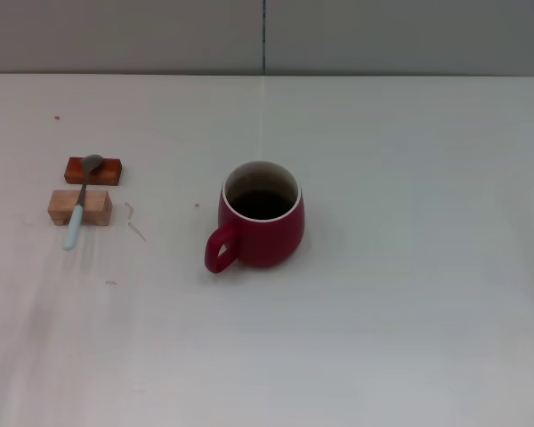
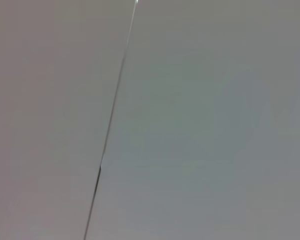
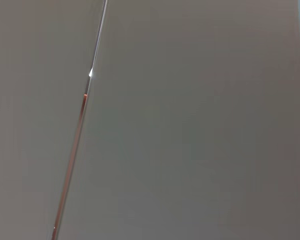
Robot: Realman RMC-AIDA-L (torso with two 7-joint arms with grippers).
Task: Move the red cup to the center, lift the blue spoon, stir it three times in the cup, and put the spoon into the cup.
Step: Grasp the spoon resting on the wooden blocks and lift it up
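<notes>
On the white bench point(image 1: 409, 294), neither gripper shows in the head view, and both wrist views face only plain grey panels with a seam, so places cannot be given from either gripper and I cannot tell whether either is apart or together. The red cup point(image 1: 262, 225) stands upright close to the middle of the bench, its handle turned toward the robot and a little to its left, dark inside. Well apart on the robot's left, the blue spoon point(image 1: 79, 203) lies across two small wooden blocks, the reddish block point(image 1: 94, 170) under its bowl and the tan block point(image 1: 80, 207) under its handle, whose pale end juts out above the bench. The cup looks already centred, or nearly so, so the spoon lift seems the step in hand; it calls for the left arm to come down over the raised handle. Open bench lies all around both things, with every edge far off.
</notes>
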